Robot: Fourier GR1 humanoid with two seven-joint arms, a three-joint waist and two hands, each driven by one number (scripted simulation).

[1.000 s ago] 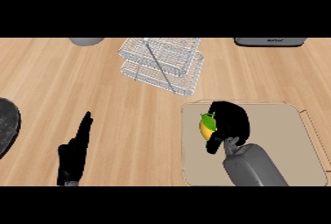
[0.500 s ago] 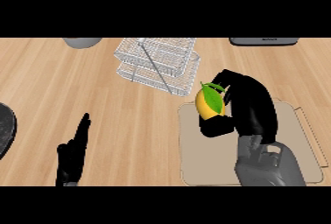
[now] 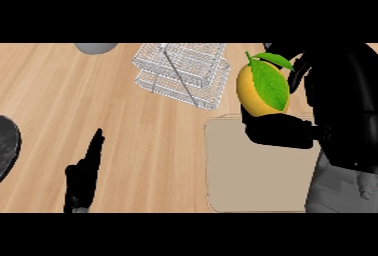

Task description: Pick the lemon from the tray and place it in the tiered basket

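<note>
- Right hand (image 3: 332, 100) curled round lemon (image 3: 262, 92), thumb under it for support; lemon's clear of tray (image 3: 244, 170), just right of tiered basket (image 3: 181, 72).
- Left hand (image 3: 85, 170) open, idle lower left, out of ur path.
- Next imo: shift left over basket.

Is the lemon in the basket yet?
Not yet. Done: the lemon is off the tray, held up by the right hand. Now it hangs beside the tiered basket. Left to do: move it over and set it inside.
</note>
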